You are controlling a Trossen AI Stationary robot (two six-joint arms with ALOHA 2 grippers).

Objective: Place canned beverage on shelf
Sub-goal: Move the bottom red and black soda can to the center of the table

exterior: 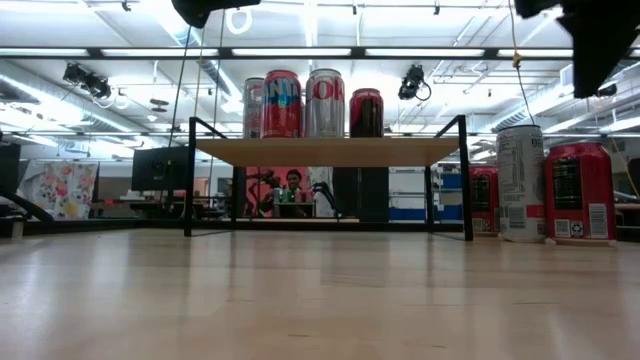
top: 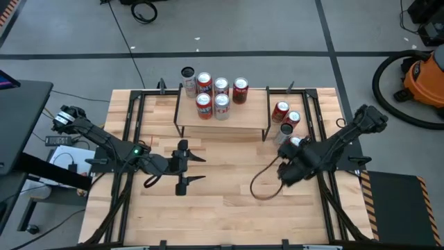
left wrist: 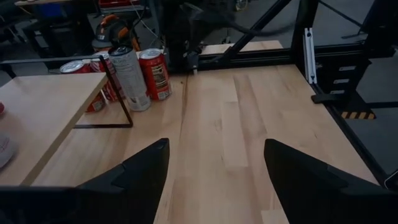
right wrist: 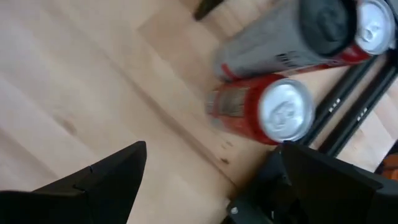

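Desk point(top: 229, 208): light butcher-block wood, smooth, faint satin sheen. Shelf point(top: 222, 123): pale wood board, matt, on thin black metal legs. Cans on the shelf point(exterior: 283, 104): glossy printed metal, bare silvery tops. Red can point(right wrist: 261, 112) by the right tool point(right wrist: 205, 180): shiny aluminium lid. Tool fingers point(left wrist: 140, 174): matt black plastic.

Orange vacuum point(top: 424, 78) on floor beside table; monitor point(exterior: 162, 168) behind.

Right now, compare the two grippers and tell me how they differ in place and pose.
The left gripper hovers over bare tabletop in front of the shelf, far from any can; the right gripper hangs right above the cans standing on the table beside the shelf. The left points sideways across the table; the right points down at a red can. Both are open and empty.
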